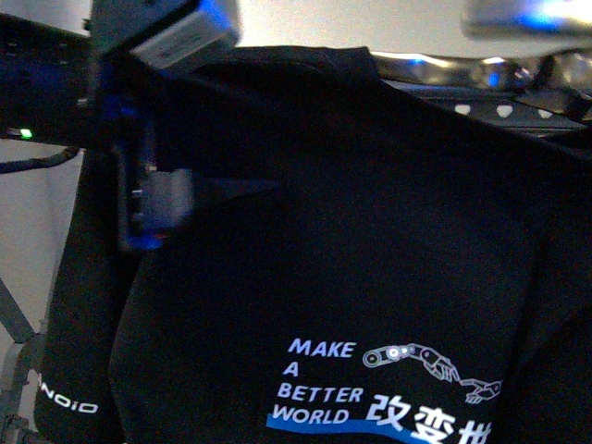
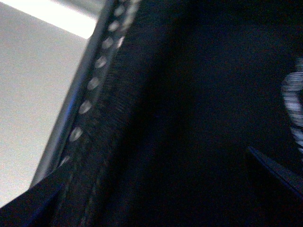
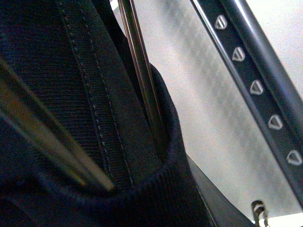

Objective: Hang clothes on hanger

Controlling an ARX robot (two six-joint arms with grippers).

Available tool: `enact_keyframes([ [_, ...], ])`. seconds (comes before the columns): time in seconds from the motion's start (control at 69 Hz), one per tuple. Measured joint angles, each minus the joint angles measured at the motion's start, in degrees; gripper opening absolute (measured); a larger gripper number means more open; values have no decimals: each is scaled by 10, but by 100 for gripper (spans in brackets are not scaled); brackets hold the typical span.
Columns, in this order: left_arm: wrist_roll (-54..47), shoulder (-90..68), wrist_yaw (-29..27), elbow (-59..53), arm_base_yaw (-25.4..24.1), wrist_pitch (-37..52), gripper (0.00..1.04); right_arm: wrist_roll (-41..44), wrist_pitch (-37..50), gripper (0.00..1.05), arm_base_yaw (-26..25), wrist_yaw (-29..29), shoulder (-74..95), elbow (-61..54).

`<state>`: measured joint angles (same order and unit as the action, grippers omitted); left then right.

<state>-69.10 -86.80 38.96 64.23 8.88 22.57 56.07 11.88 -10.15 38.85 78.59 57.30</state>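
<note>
Shirt (image 1: 370, 231) hangs up high against the rack (image 1: 504, 111) and fills most of the front view, w/ the print (image 1: 319, 384) low and white sleeve lettering (image 1: 67, 405) at the bottom corner. In the left wrist view its ribbed collar edge (image 2: 118, 118) runs right along the bar's row of holes (image 2: 85, 108). Can't tell if cloth actually laps over the bar or only lies beside it.

Left end effector (image 2: 155, 166): fingers (image 2: 28, 208) show well apart at the frame edges w/ cloth between, so it reads as spread, not pinching. Right arm (image 1: 532, 17) is a blur above the bar. Its end effector isn't clear in any view, so can't tell its state.

Risks, as I judge them:
- If the collar is only beside the bar, letting go drops the shirt, since most of its weight hangs on the near side.
- In the right wrist view the collar (image 3: 156, 198) wraps a thin metal rod (image 3: 142, 85). A sideways pull could snag or bunch it there.
- The left fingers sit near the bar, so a push fwd could knock metal.
- Frames are blurred, so edge positions are approx.

Room: no bare bar shows to the right of the shirt. There's pale open space beyond the bar and left of the sleeve, bar a grey frame leg (image 1: 14, 342).
</note>
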Motion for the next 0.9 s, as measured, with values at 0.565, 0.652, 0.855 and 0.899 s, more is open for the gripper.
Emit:
enact_keyframes([
  [0.565,967,95,-432,-27,-57,31,85,-85,-239,8,-61,-34,-28,-45],
  [0.652,841,153,-448,-100,-23,-21,71,-141,-299,8,-56,-71,-9,-6],
  [0.855,719,235,-444,-272,-35,43,37,-345,-396,8,-48,-64,29,99],
  [0.899,712,248,-443,-300,-40,55,30,-393,-410,8,-45,-62,39,128],
])
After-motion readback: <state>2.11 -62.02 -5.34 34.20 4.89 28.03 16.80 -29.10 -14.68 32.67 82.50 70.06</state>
